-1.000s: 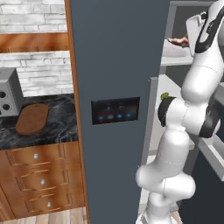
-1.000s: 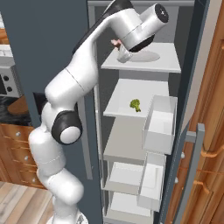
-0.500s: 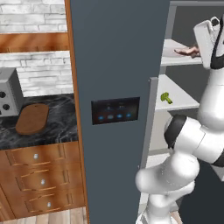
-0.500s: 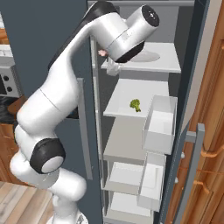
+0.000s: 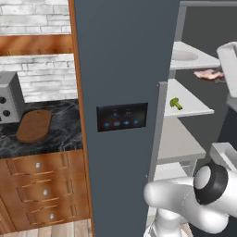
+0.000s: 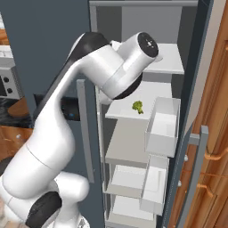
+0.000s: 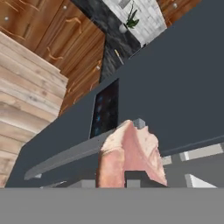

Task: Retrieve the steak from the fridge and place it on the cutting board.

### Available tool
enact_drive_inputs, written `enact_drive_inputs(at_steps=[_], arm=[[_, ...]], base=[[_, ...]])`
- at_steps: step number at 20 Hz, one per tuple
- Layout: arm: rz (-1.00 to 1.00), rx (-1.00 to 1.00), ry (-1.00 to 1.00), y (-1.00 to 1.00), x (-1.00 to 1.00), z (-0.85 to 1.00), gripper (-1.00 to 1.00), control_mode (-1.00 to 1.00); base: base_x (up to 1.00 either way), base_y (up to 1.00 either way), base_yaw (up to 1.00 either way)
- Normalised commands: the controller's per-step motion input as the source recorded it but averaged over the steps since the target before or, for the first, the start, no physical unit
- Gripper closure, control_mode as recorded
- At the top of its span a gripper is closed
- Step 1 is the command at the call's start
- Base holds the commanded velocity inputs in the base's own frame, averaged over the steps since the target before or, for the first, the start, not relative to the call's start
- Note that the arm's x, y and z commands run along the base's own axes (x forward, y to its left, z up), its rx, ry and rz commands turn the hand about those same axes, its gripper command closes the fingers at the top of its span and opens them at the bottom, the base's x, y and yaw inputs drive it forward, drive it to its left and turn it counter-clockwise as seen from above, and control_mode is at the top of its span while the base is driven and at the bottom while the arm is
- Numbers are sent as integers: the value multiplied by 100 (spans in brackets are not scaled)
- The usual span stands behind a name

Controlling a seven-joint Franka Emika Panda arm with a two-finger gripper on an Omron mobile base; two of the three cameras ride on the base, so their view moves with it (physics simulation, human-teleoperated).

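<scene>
The left base view takes in the kitchen side: the oval cutting board (image 5: 34, 125) lies on the black marbled countertop (image 5: 55, 134) near its back edge, just beside the grey microwave (image 5: 9, 104), with wooden drawers (image 5: 39, 187) under the counter's front edge. The fridge (image 5: 125, 60) stands with its slate-blue door swung wide, the dark control panel (image 5: 121, 116) facing that camera. At the right edge of this view the steak (image 5: 208, 74) hangs in the air in front of the upper white shelf (image 5: 185, 58), out past its front edge, beside the white hand. A broccoli floret (image 5: 176, 103) sits on the shelf below.

The right base view looks into the fridge interior, with the broccoli floret (image 6: 138, 106) on its shelf and the white door bins (image 6: 161, 127) to the right; here the arm's bulk covers the hand and the meat.

The hand view shows the steak (image 7: 129, 155) close up, its pink slab rising from between the fingertips, which it largely hides. The gripper (image 7: 127, 181) appears pinched tight on it, with the door's edge and handle behind.
</scene>
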Motion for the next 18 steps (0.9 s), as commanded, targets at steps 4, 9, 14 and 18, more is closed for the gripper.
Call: enact_drive_inputs(at_steps=[4, 9, 14, 18], arm=[[0, -1, 2, 19, -45, -39, 100, -100], [0, 0, 3, 11, -3, -40, 100, -100], [0, 0, -2, 0, 3, -6, 100, 100], [0, 0, 0, 0, 0, 0, 100, 100]], base=[[0, 0, 0], [0, 0, 0], [1, 0, 0], [-63, 0, 0]])
